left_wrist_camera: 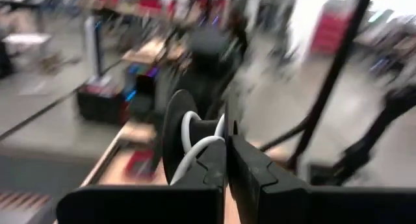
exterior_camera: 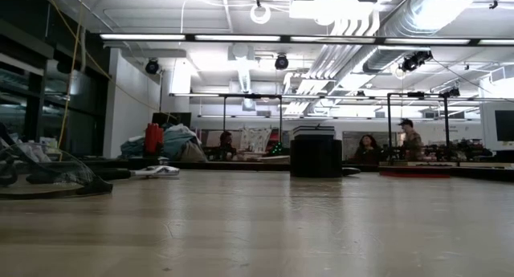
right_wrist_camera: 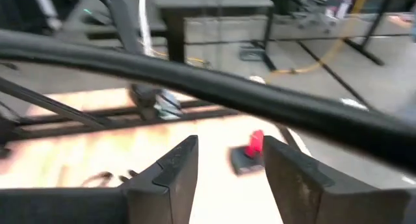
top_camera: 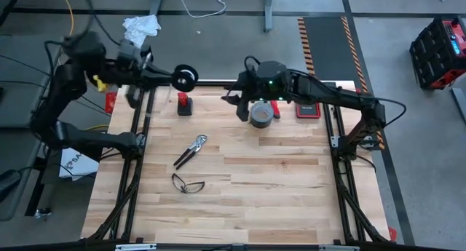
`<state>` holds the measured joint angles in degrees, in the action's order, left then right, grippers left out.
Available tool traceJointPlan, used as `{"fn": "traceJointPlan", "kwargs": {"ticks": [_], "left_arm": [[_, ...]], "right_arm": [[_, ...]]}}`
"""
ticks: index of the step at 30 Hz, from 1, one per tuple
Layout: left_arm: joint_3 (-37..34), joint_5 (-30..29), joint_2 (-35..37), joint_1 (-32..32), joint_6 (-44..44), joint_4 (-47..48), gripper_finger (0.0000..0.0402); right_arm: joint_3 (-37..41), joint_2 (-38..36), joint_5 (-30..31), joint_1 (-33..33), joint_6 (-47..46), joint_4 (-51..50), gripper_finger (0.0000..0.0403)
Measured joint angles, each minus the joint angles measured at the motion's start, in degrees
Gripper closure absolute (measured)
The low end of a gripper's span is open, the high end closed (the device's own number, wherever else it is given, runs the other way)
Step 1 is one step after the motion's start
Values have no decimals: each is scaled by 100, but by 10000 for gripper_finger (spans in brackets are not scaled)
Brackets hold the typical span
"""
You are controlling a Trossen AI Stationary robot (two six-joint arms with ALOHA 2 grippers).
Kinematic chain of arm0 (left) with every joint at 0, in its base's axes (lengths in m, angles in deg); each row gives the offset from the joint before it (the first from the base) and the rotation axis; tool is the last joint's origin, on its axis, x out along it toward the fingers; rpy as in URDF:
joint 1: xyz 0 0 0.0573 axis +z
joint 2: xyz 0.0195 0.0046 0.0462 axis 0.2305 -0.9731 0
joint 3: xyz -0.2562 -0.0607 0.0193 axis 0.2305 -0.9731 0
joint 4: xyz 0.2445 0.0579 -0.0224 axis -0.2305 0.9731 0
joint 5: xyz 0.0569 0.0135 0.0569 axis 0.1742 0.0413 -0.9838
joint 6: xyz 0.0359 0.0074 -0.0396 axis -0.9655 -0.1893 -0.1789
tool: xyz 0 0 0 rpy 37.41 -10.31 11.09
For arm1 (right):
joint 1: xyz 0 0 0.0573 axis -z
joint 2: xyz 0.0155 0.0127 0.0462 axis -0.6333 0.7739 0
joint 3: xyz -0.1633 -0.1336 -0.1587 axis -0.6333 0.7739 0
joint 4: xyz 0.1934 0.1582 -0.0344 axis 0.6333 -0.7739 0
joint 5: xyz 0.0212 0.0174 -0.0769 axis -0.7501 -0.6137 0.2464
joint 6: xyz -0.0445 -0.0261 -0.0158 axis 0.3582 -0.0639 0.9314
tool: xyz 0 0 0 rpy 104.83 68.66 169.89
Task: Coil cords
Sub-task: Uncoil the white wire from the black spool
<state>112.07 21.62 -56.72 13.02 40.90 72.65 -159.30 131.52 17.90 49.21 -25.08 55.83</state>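
Gripping black spool (top_camera: 185, 78) of white cord, left tool (top_camera: 172, 78) clamped, right tool (right_wrist_camera: 227, 160) apart

Open industrial robotics lab.
Exposed ceiling ducts (exterior_camera: 353, 20), strip lights, concrete floor with hazard-striped mat (top_camera: 328, 44), red toolboxes (top_camera: 440, 51), people at far benches.

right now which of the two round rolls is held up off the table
The small black round spool with white cord, clamped in the left gripper at the table's far edge. The bigger grey tape roll sits on the wood under the right gripper.
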Motion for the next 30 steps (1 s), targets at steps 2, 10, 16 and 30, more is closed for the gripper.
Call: {"fn": "traceJointPlan", "kwargs": {"ticks": [2, 10, 16, 30], "left_arm": [[-11, -417, -119, 0, -441, 574, 400], [-1140, -110, -409, -2, -600, 250, 400], [-2497, 553, -450, 0, 10, -1856, 401], [-3518, 685, -391, 381, 503, -2912, 401]], "right_arm": [[0, -140, 151, 23, 6, -257, 236], [-2, -567, 279, 178, -775, -1592, 235], [-7, -622, 491, 211, -801, -2380, 235], [39, -728, 814, 285, -571, -3002, 236]]}}
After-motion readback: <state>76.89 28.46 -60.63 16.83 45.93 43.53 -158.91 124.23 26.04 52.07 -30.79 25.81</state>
